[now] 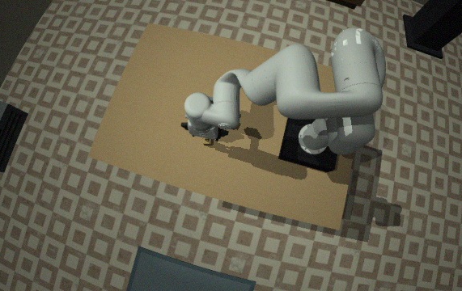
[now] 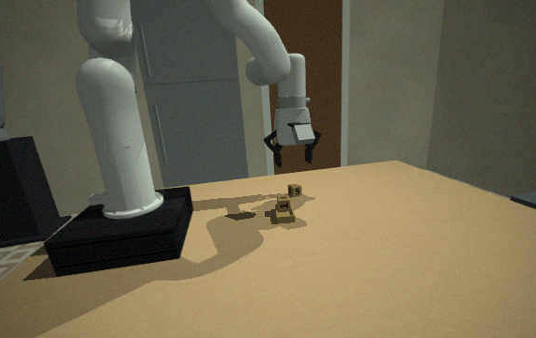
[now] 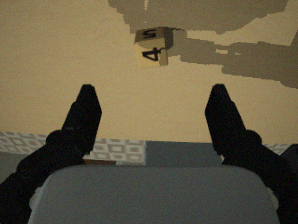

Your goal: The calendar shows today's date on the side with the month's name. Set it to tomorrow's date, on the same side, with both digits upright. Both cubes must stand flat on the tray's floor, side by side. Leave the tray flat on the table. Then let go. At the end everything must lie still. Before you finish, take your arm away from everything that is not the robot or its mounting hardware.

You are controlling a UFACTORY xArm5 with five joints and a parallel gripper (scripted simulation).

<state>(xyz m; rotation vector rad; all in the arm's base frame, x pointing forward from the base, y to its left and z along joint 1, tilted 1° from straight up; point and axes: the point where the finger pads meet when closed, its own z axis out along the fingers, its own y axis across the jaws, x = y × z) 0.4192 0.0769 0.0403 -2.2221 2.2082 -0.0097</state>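
My claw (image 1: 205, 132) (image 2: 293, 162) (image 3: 153, 98) hung empty, fingers wide apart. The loose cube (image 2: 295, 190) (image 3: 151, 50) seemed off-centre, so I needed to line up squarely before lowering gently.

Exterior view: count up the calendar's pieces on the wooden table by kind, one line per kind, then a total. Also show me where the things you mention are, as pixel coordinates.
Cubes: 2 (one with a 5 facing the view (image 2: 298, 192) (image 3: 151, 54), one with a 1 facing the view (image 2: 283, 206))
Trays: 1 (the small wooden tray (image 2: 285, 219))
Total: 3
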